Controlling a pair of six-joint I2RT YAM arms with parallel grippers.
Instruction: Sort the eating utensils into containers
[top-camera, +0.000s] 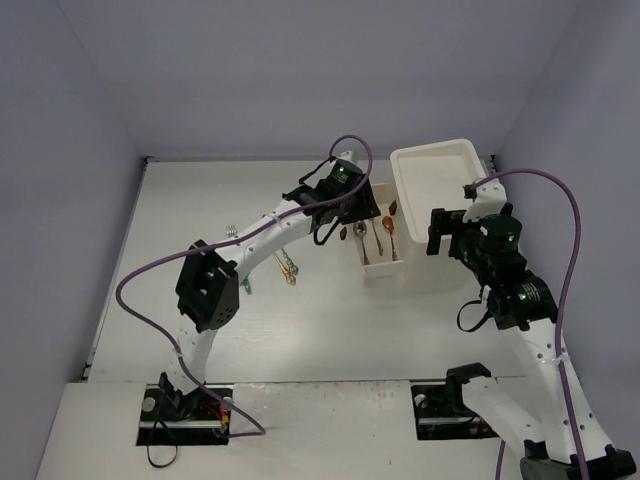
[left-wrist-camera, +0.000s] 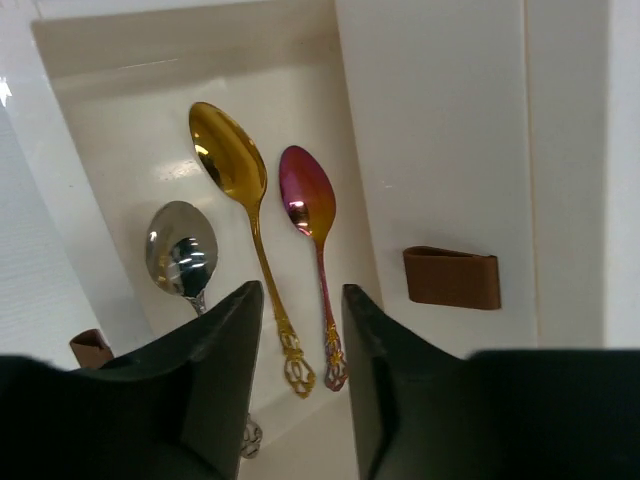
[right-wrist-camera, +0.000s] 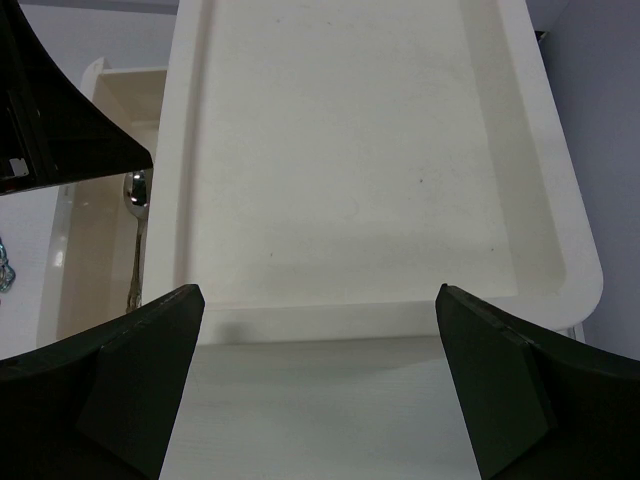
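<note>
1. Spoons lie in the narrow white plastic drawer (left-wrist-camera: 120, 110) toward the far right of the desk (top-camera: 200, 200). A gold spoon (left-wrist-camera: 228, 160), a rose-pink spoon (left-wrist-camera: 307, 195) and a silver spoon (left-wrist-camera: 180, 250) rest side by side on its floor, bowls pointing away from me.
2. My left fingers (left-wrist-camera: 245, 325) hang just above the handle ends of those spoons. They are parted only narrowly and hold nothing; the gold stem shows through the gap beneath them.
3. My right fingers (right-wrist-camera: 140, 380) are spread wide and empty at the near rim of the wide shallow white plastic drawer (right-wrist-camera: 350, 150). That drawer sits at the far right corner of the desk, touching the narrow one, and its floor is bare.
4. Some loose cutlery (top-camera: 287, 266) lies flat left of the desk's middle, well apart from both drawers. A few pieces show teal, but they are too small to tell fork from spoon.
5. I judge the sorting partway done. The spoon drawer is served, and the step in hand is still at that drawer.
6. The next move calls for keeping my left fingers over the spoon drawer and closing them again there. For a loose piece on the desk's left they should later open wider and turn square across one thin handle. These pieces lie flat and slim, so the grasp must come down very low.
</note>
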